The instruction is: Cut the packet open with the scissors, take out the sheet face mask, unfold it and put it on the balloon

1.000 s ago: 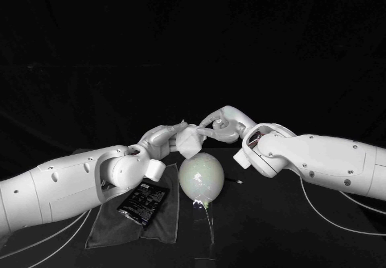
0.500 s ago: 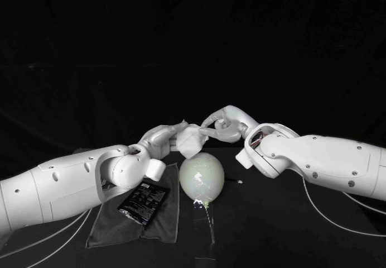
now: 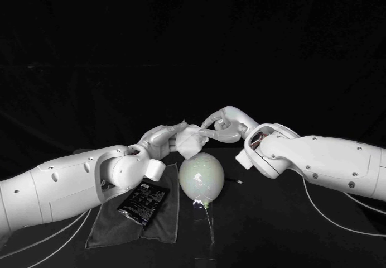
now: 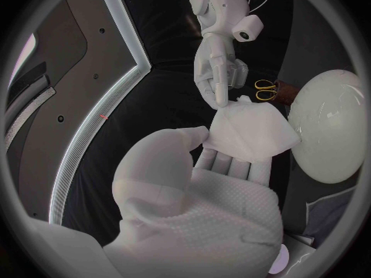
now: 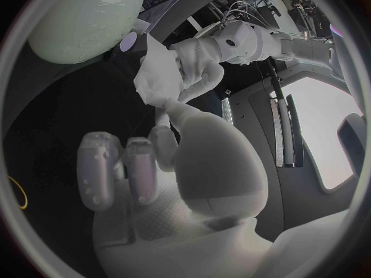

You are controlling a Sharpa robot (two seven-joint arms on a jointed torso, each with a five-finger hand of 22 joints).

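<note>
**Left hand** (image 3: 161, 139): raised above the far part of the surface, palm up. It holds the sheet mask; in the left wrist view its fingers (image 4: 232, 164) lie flat under the mask and the thumb rests at the mask's near edge.

**Right hand** (image 3: 223, 125): raised opposite the left hand and just beside it. Its fingertips (image 4: 222, 99) meet the upper corner of the mask in a narrow pinch, while the other fingers (image 5: 101, 167) are curled in toward the palm.

**Sheet mask** (image 3: 191, 139): white, still folded and crumpled into a small wad. It is carried in the air between the two hands, above the far end of the balloon and not touching it.

**Balloon** (image 3: 201, 176): pale and egg-shaped, lying on the middle of the surface with its knot pointing toward the near edge. It is bare.

**Packet** (image 3: 143, 202): dark foil with small print. It lies flat and tilted on the cloth, just left of the balloon and partly under the left arm.

**Cloth** (image 3: 153, 229): grey and rectangular, spread flat on the left half of the surface and reaching toward the near edge. Its right edge is beside the balloon.

**Scissors** (image 4: 265, 89): yellow handles, lying on the surface to the right of the balloon and well apart from both hands. The blades cannot be made out.

**Surface** (image 3: 281, 223): black.
</note>
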